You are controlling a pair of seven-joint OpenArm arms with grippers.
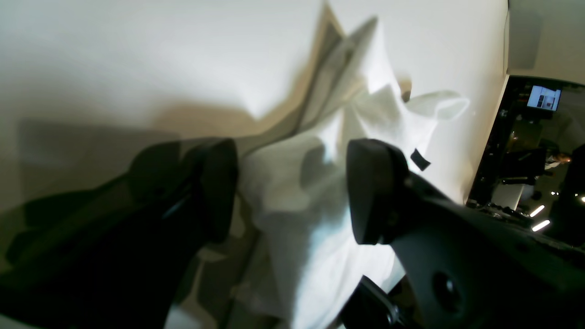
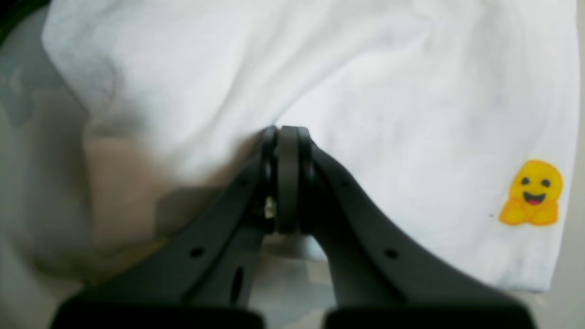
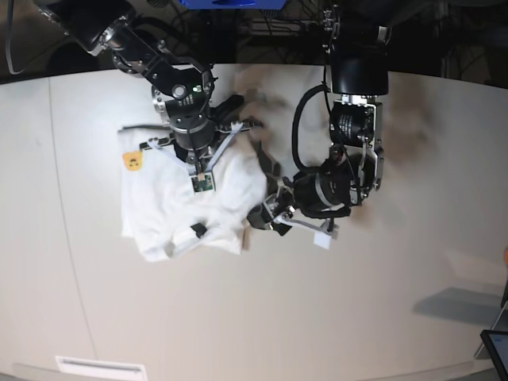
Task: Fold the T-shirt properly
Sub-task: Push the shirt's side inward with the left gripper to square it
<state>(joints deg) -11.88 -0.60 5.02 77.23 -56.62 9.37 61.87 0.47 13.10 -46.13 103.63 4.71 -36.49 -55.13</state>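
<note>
The white T-shirt (image 3: 171, 206) lies crumpled on the table, its yellow smiley patch (image 3: 132, 161) on the left side. In the right wrist view the plain cloth (image 2: 365, 91) fills the frame, with the patch (image 2: 532, 194) at the right. My right gripper (image 2: 287, 135) is shut, its tips pinching a fold from which creases spread; in the base view it (image 3: 200, 163) stands over the shirt's upper middle. My left gripper (image 1: 292, 192) is open, its fingers astride a bunched ridge of shirt (image 1: 297, 183) at the garment's right edge (image 3: 266, 214).
A small black tag (image 1: 419, 159) sticks out of the cloth. The white table (image 3: 317, 317) extends around the shirt; its edge (image 1: 496, 128) runs close on the right of the left wrist view, with dark equipment and a screen (image 1: 544, 97) beyond.
</note>
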